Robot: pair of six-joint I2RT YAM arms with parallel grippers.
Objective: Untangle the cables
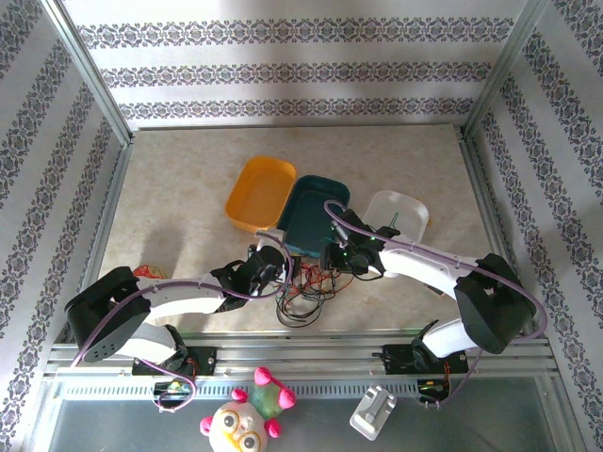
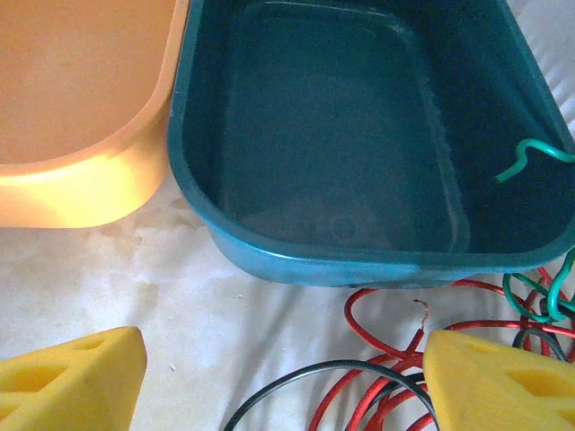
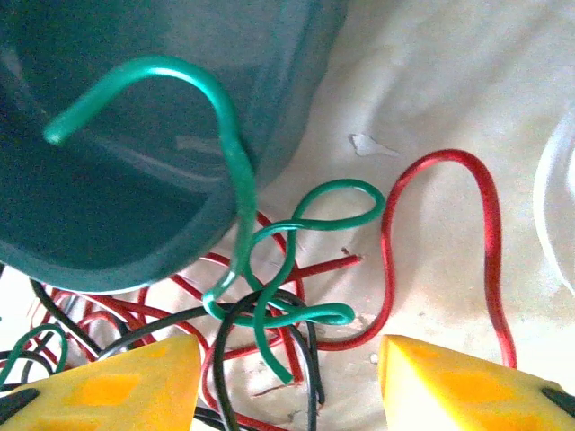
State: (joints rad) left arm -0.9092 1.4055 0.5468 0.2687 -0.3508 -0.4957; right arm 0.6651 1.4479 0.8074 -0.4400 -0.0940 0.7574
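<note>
Where the two arms meet near the front of the pale marbled bench (image 1: 179, 207), one tangle of thin cables (image 1: 303, 292) lies on the surface, just before the tubs. Three colours run through it: a green cable (image 3: 235, 171), a red cable (image 3: 485, 233) and a black cable (image 3: 310, 359); how many separate strands each colour makes cannot be told. Three tubs stand side by side behind the tangle: an orange oval plastic tub (image 1: 259, 193), a dark teal rectangular plastic tub (image 1: 311, 212) and a white plastic tub (image 1: 400, 212). One end of the green cable arches up over the teal tub's near wall and hangs inside it, while red loops press against the foot of that wall. The left hand (image 2: 283, 377) is released, its yellow fingers (image 2: 72, 377) spread wide with a black loop and red coils lying loose on the bench between them. The right hand (image 3: 287, 377) is likewise released, with green loops and black strands passing between its fingers, none clamped. Past the front rail sit a pink-and-green toy figure (image 1: 250, 414) and a small grey-white object (image 1: 375, 411).
</note>
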